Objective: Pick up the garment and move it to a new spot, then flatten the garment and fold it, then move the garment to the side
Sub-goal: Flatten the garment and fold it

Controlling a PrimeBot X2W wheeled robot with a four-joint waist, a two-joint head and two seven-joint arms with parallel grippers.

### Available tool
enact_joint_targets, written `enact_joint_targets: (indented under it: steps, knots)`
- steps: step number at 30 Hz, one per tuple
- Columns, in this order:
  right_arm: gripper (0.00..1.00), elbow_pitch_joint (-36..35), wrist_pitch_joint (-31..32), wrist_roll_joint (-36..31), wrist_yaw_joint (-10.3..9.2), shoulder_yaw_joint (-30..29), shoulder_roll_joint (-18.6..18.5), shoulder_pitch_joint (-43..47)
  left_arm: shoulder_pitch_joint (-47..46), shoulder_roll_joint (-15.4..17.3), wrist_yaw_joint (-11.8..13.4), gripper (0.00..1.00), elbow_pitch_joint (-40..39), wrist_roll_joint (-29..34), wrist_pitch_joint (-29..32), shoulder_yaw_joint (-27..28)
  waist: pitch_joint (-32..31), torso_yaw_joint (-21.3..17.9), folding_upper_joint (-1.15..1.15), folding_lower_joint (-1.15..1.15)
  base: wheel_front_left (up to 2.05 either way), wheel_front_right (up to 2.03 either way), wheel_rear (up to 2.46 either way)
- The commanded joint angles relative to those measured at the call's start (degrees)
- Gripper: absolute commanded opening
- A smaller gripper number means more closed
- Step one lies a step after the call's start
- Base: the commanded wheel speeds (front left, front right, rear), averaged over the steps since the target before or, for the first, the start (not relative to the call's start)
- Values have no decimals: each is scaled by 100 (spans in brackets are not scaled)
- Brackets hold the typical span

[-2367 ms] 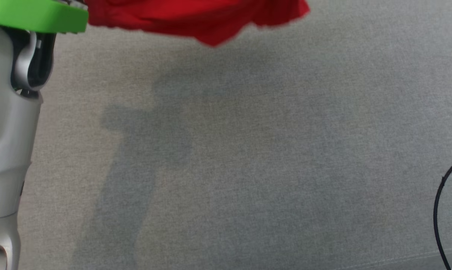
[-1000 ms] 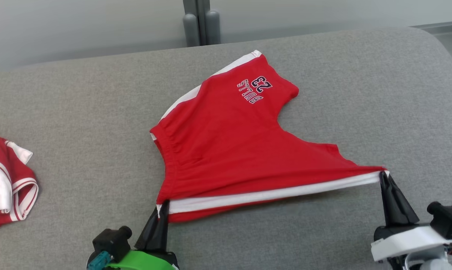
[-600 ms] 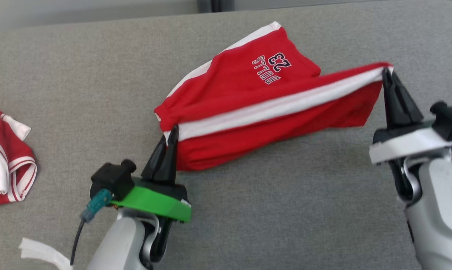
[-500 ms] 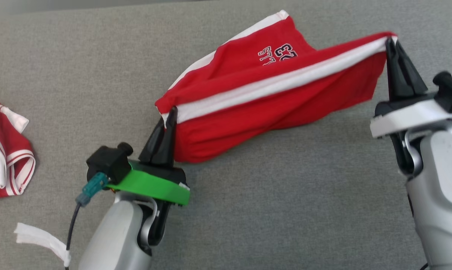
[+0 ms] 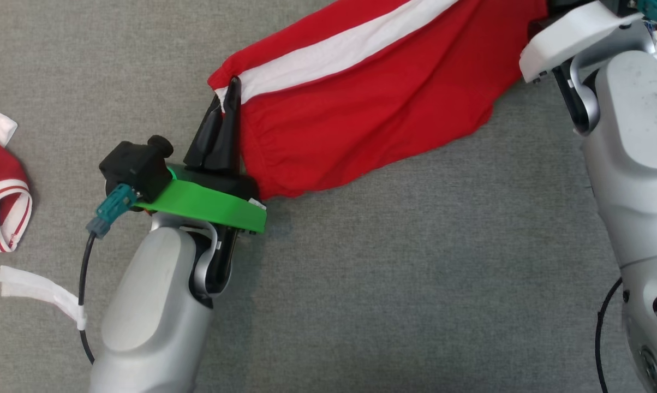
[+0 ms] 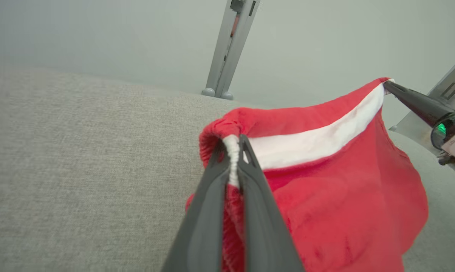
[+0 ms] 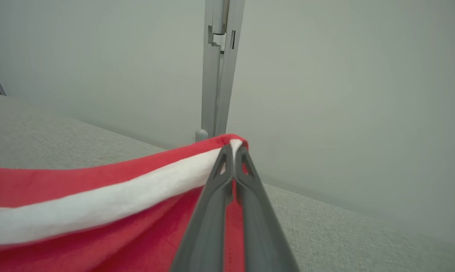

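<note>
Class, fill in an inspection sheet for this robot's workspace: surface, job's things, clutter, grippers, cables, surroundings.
Surface: grey fabric surface, flat.
Job's things: red garment with a white stripe, stretched between both grippers.
Clutter: second red-and-white garment at the left edge; white strip at lower left.
Grippers: left gripper shut on the garment's gathered end; right gripper shut on the stripe's other end.
Cables: black cable with teal connector beside the left gripper; another black cable at lower right.
Surroundings: pale wall and grey metal post behind the surface.
</note>
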Motion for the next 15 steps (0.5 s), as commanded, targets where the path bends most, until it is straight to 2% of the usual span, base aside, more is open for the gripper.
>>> enact_joint_targets:
  steps: [1, 2, 3, 4, 5, 6, 11, 15]
  knots:
    - [0, 125, -14, -76, -9, -12, 17, -128, -140, -18, 21, 0, 28, -31, -4, 29, 263, 166, 0, 0, 0, 0, 0]
    - [0, 236, -17, -142, -8, -39, 43, -212, -165, -32, 20, 0, 49, -18, -3, 49, 292, 177, 0, 0, 0, 0, 0]
    - [28, 315, -20, -183, -9, -79, 65, -269, -165, -42, 20, 27, 71, -19, -3, 79, 307, 184, 0, 0, 0, 0, 0]
    - [85, 379, -22, -198, -9, -131, 103, -325, -141, -52, 20, 47, 110, -86, -3, 112, 325, 191, 0, 0, 0, 0, 0]
    - [100, 410, -24, -205, -9, -194, 120, -356, -129, -57, 20, 85, 118, -92, -3, 131, 336, 199, 0, 0, 0, 0, 0]
    - [100, 424, -25, -209, -9, -251, 147, -362, -111, -67, 20, 100, 132, -89, -3, 129, 340, 209, 0, 0, 0, 0, 0]
    - [100, 539, -26, -81, -8, -580, 162, -87, 137, -98, 20, 100, 153, -23, -4, 309, 247, 202, 0, 0, 0, 0, 0]
    - [100, 793, -25, 62, -8, -581, 149, 184, 378, -102, 20, 100, 120, 91, -4, 431, 118, 157, 0, 0, 0, 0, 0]
